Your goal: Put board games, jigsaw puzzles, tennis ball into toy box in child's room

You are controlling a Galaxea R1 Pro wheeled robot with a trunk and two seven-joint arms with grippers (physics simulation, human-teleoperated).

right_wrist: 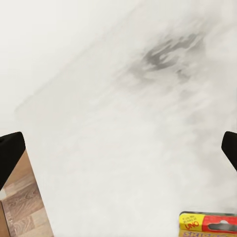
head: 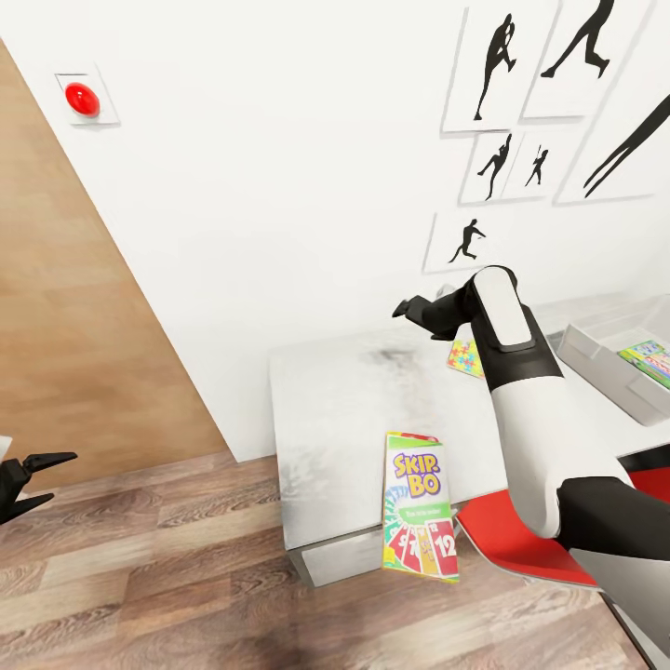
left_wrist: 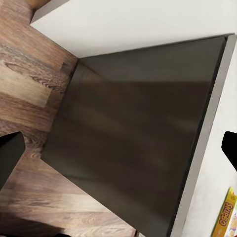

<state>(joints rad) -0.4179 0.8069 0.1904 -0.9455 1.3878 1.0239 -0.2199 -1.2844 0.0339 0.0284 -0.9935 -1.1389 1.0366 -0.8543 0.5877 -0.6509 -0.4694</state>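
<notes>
Head view: Skip-Bo box (head: 420,507) lies flat on the tabletop (head: 344,391), overhanging its near edge; likely light, stiff, slick card, best pinched at the overhang. Right gripper (head: 416,311) hovers above, jaws' spread unclear here; left gripper (head: 33,479) low, jaws spread. Toy box (head: 596,358) far right.

Left wrist: box corner (left_wrist: 228,217) beside empty, spread jaws.

Right wrist: jaws wide, empty; box end (right_wrist: 208,224) below.
</notes>
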